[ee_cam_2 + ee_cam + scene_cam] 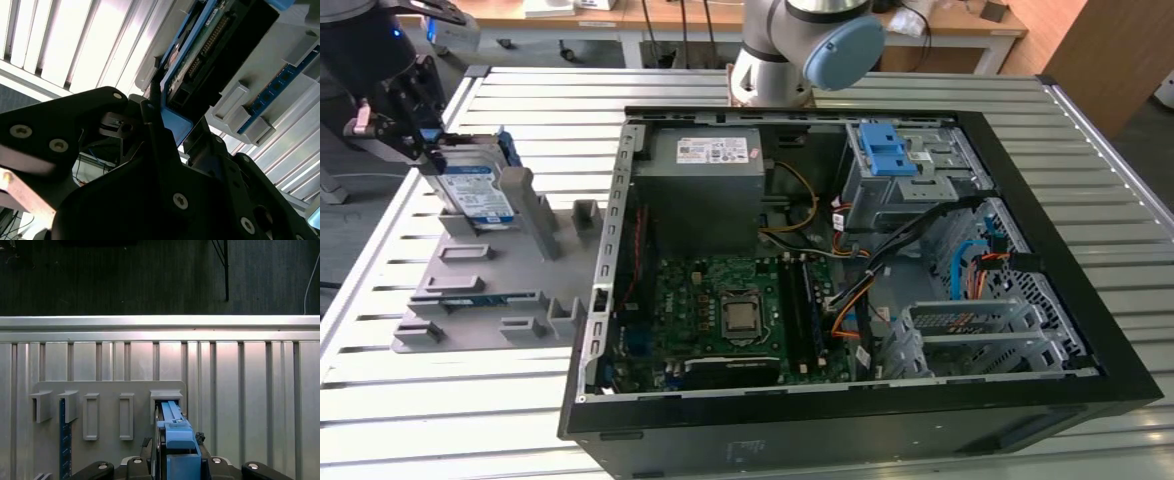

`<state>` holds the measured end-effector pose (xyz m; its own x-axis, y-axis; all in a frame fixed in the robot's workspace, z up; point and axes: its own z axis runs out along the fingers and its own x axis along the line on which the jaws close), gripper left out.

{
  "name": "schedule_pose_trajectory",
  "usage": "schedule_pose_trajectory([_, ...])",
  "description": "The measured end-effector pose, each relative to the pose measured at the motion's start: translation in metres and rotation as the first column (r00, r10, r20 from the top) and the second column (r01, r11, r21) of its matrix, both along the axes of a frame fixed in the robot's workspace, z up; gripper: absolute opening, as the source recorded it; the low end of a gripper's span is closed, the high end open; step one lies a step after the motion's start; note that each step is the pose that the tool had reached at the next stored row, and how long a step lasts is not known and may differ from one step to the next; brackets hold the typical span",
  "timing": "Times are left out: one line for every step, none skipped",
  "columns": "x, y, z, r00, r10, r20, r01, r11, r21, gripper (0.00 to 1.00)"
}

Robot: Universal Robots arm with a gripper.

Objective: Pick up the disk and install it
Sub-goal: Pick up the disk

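Nearest in the exterior view, the open computer case lies flat on the slatted table, its motherboard bare. The drive cage at the case's far corner, on the exterior view's right, carries blue latch tabs and holds no drive, so nothing is installed yet. Just beside the case, along the table's edge on the exterior view's left, sits a grey holder with raised brackets. The disk stands on edge in a bracket at the holder's far end, well apart from the case. The gripper has its claw down over the disk's upper edge. In the second wrist view the fingers lie on either side of the blue rail and seem pressed against it, so I judge the claw clamped on the disk. The disk's lower end looks seated in its bracket, so the pick-up appears to be at the grasp, with lifting, carrying and fitting left. Farthest off, the arm's base stands at the table's far edge.
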<state>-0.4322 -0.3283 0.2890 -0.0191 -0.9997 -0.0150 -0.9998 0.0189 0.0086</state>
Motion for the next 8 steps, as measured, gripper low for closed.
schedule_pose_trajectory([0.0000, 0.0002, -0.0001, 1.0000, 0.000, 0.0002, 0.000, 1.0000, 0.0001, 0.44])
schedule_pose_trajectory([0.0000, 0.0004, -0.0001, 1.0000, 0.000, 0.0003, 0.000, 1.0000, 0.0001, 0.44])
schedule_pose_trajectory([0.0000, 0.0006, 0.0000, 1.0000, 0.000, 0.0000, 0.000, 1.0000, 0.0000, 0.44])
schedule_pose_trajectory([0.0000, 0.0006, 0.0000, 1.0000, 0.000, -0.0001, 0.000, 1.0000, 0.0000, 0.44])
schedule_pose_trajectory([0.0000, 0.0007, 0.0001, 1.0000, 0.000, -0.0001, 0.000, 1.0000, 0.0000, 0.44])
schedule_pose_trajectory([0.0000, 0.0007, 0.0000, 1.0000, 0.000, 0.0000, 0.000, 1.0000, 0.0000, 0.44])
schedule_pose_trajectory([0.0000, 0.0008, 0.0000, 1.0000, 0.000, -0.0001, 0.000, 1.0000, 0.0000, 0.44])
schedule_pose_trajectory([0.0000, 0.0008, 0.0000, 1.0000, 0.000, 0.0000, 0.000, 1.0000, -0.0001, 0.44])
